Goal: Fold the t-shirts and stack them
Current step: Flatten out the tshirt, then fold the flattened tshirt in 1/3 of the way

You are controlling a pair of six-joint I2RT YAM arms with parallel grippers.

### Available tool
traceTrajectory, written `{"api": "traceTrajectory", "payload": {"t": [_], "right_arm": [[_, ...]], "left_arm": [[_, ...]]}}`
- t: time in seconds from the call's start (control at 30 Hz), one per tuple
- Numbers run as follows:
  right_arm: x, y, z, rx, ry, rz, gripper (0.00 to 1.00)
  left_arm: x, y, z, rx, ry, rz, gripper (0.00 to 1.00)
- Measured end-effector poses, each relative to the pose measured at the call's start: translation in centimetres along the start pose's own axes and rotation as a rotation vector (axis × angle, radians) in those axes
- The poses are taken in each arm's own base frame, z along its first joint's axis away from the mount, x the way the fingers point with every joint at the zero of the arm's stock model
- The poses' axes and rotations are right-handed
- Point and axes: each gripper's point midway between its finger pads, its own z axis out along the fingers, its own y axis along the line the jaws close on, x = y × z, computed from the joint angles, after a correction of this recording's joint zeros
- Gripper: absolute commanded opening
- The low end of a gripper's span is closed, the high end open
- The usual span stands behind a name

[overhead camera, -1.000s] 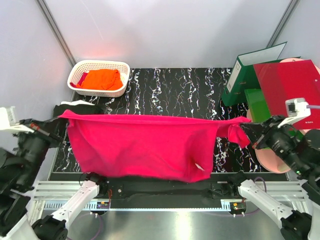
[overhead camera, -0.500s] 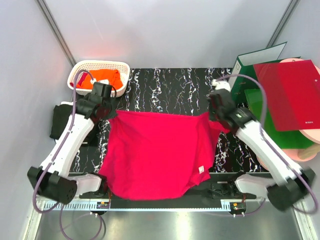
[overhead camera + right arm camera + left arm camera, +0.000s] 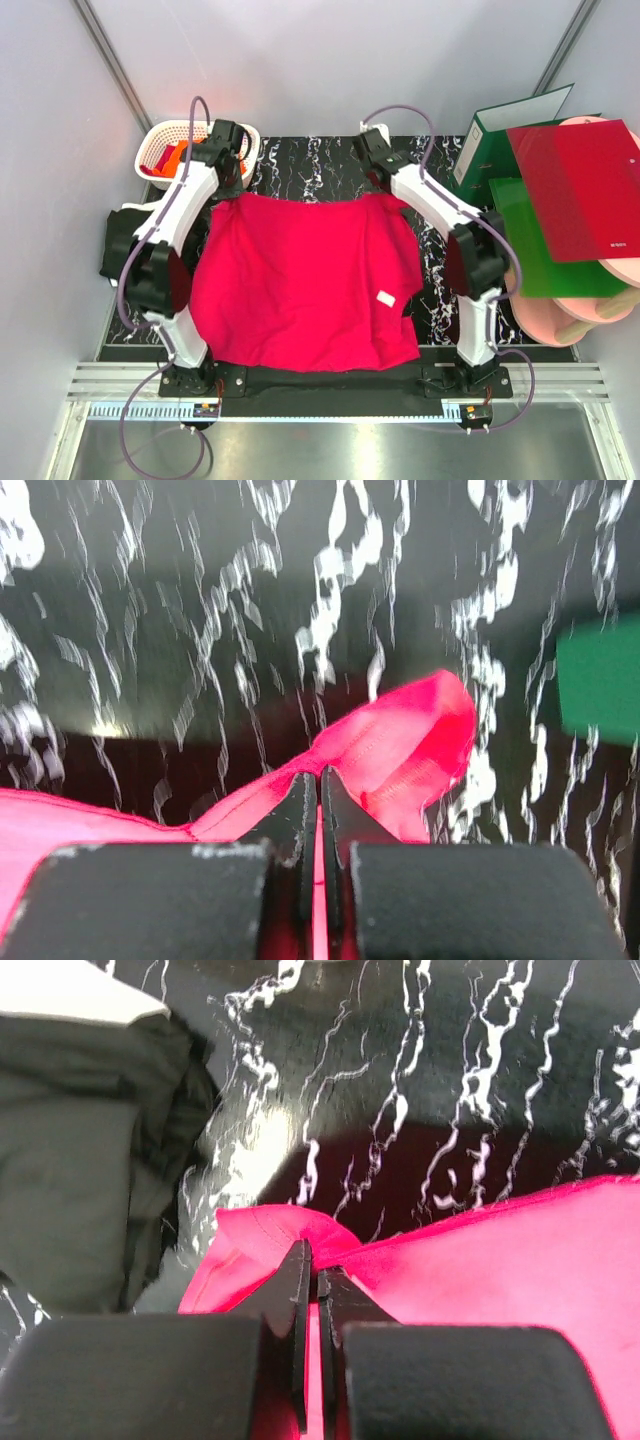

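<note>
A crimson-pink t-shirt (image 3: 300, 280) is held spread over the black marbled table (image 3: 320, 165), its small white label (image 3: 386, 298) near the right side. My left gripper (image 3: 225, 195) is shut on the shirt's far left corner (image 3: 290, 1235). My right gripper (image 3: 390, 192) is shut on the far right corner (image 3: 420, 735). Both arms reach far out over the table. An orange t-shirt (image 3: 180, 155) sits in the white basket (image 3: 160, 140). A black t-shirt (image 3: 125, 240) lies crumpled at the left edge; in the left wrist view that black cloth (image 3: 80, 1190) fills the left.
A green binder (image 3: 500, 140), a glossy red folder (image 3: 580, 185) and a green sheet (image 3: 540, 240) stand at the right over pink discs (image 3: 570, 310). White walls close in the back and sides. A metal rail (image 3: 320, 385) runs along the near edge.
Both arms have swung from the near sides out to the far middle of the table, carrying the crimson-pink shirt's corners away from me. The shirt went from stretched wide to drawn narrower, its far edge still held up above the table.
</note>
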Motion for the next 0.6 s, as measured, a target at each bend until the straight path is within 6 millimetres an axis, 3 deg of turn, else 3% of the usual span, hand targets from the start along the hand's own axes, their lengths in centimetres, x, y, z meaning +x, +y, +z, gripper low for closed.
{"api": "traceTrajectory", "payload": {"t": [0.1, 0.23, 0.4, 0.6], "right_arm": [[-3.2, 1.0, 2.2, 0.026, -0.050, -0.011, 0.00], [-5.7, 2.0, 5.2, 0.066, -0.088, -0.009, 0.00], [-5.0, 1.4, 7.9, 0.120, -0.051, -0.012, 0.00], [-4.2, 0.1, 7.3, 0.141, -0.015, -0.001, 0.00]], "left_arm": [[-2.0, -0.5, 2.1, -0.012, 0.013, 0.014, 0.00], [-4.1, 0.3, 4.4, -0.035, 0.019, -0.023, 0.00], [-4.8, 3.1, 5.9, -0.064, 0.051, -0.082, 0.00], [-3.9, 4.6, 5.9, -0.085, 0.080, -0.102, 0.00]]}}
